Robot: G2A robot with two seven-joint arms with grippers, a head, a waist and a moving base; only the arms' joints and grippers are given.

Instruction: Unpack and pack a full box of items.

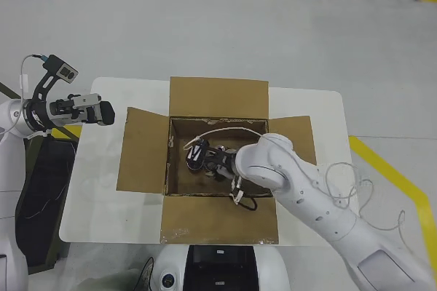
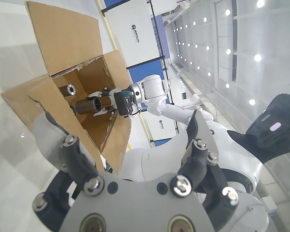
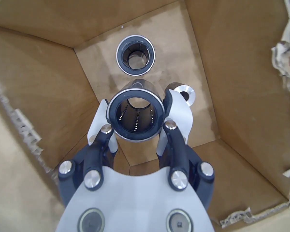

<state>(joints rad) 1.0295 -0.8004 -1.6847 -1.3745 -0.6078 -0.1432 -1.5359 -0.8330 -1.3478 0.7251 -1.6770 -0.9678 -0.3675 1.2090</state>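
As my right end effector (image 1: 202, 157) hangs inside the open brown cardboard box (image 1: 218, 94) at the centre of the top view, its two white-tipped fingers (image 3: 177, 112) are clamped on either side of a hollow dark steel cylinder with a black end ring (image 3: 137, 121). On the box floor just beyond it stands a second hollow steel cylinder with a black-rimmed end (image 3: 135, 56), apart from the held one. A shorter bright silver metal sleeve with a round bore (image 3: 187, 95) stands just beside my gripping finger. All four box flaps are folded outward over the white worktop (image 1: 95, 211). My left end effector (image 1: 103, 112) sits at the upper left of the top view, above the worktop's edge and well apart from the box, with its fingers spread wide and nothing between them.
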